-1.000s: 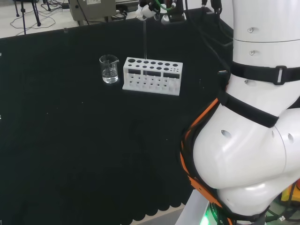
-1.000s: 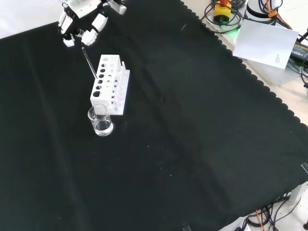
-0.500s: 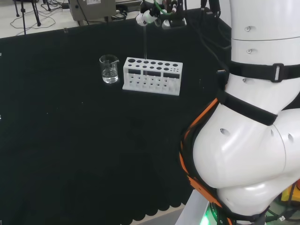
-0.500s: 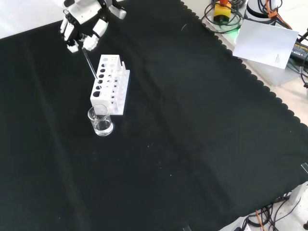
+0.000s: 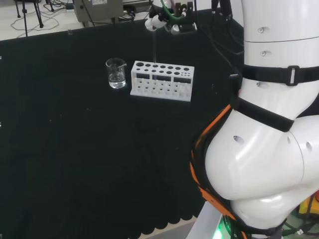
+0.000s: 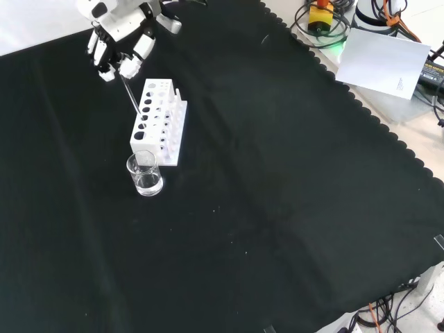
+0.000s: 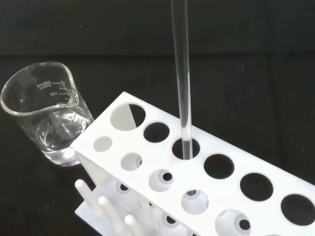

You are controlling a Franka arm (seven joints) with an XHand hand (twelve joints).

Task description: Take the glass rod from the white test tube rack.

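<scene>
The white test tube rack (image 5: 162, 85) stands on the black cloth, with the clear glass rod (image 5: 155, 50) upright in one of its back-row holes. In the front view the rod (image 6: 130, 94) leans up out of the rack (image 6: 173, 139) towards the hand (image 6: 119, 35). The hand's fingers (image 6: 132, 64) hang down on either side of the rod's top with a gap between them. In the head view the hand (image 5: 160, 20) sits right above the rod. The wrist view looks down the rod (image 7: 181, 73) into its hole in the rack (image 7: 96, 164).
A small glass beaker (image 5: 116, 74) with a little clear liquid stands just left of the rack in the head view, and in front of it in the front view (image 6: 146, 175). It is close by in the wrist view (image 7: 47, 118). The arm's white links (image 5: 269, 124) fill the head view's right.
The hand has come down and closer to the rod's top, so its fingers now straddle it. Rod, rack and beaker have not moved.
</scene>
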